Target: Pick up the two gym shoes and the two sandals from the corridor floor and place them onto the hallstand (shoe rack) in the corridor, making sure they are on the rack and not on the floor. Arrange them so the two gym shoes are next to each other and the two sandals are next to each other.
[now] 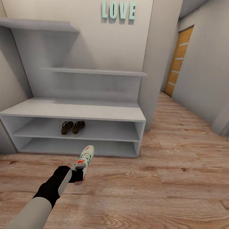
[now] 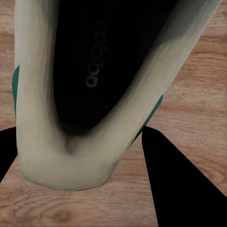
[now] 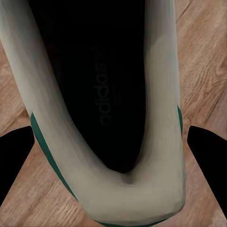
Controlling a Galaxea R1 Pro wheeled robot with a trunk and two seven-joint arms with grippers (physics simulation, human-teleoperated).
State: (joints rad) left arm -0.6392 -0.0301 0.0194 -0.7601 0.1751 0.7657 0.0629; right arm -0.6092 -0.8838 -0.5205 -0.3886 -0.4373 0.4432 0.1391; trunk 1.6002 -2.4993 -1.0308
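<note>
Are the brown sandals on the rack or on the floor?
On the rack: both sandals sit side by side on the hallstand's middle tier.

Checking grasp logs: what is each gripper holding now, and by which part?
Left gripper holds a gym shoe by its heel collar. Right gripper holds the other gym shoe, also at the heel end.

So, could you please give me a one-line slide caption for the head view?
Left gripper holds a gym shoe above the floor before the hallstand, sandals already shelved.
</note>
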